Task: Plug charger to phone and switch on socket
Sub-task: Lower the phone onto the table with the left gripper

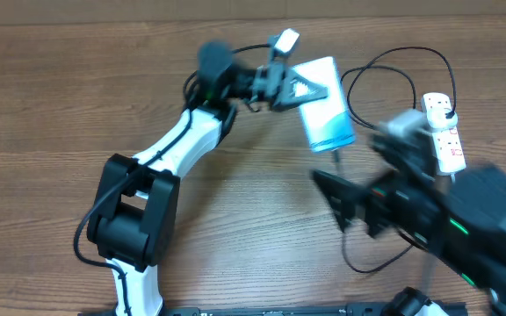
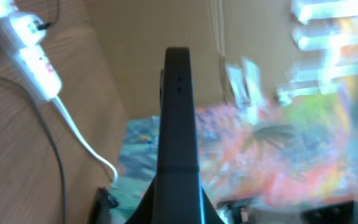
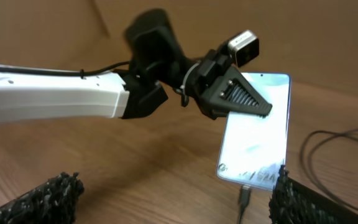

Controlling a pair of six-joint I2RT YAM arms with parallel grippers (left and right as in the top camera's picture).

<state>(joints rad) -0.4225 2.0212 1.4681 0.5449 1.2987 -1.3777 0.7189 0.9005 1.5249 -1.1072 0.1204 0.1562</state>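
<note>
Two claws share this job, and the next move depends on which one is free. At the left, the left claw (image 1: 292, 88) is clamped tight on the upper end of the phone (image 1: 328, 114). It appears to hold the phone tilted well above the bench (image 1: 60, 105), screen up. In the overhead view the phone's long axis runs from that claw downward and slightly to the right. At the phone's lower edge sits the small tip of the charger (image 3: 244, 198). It looks seated in the port, though the pictures are too soft to be sure. Just below it the right claw (image 1: 330, 202) has its jaws spread wide and grips nothing, with the tip lying ahead of it between its fingers. Farthest right lies the socket (image 1: 444, 132), flat on the bench with its long axis running near to far, beyond and to the right of the right claw. The right arm is plainly the nearer one and the left is occupied, so pressing the switch looks like work for the right claw, reaching rightward and away.
</note>
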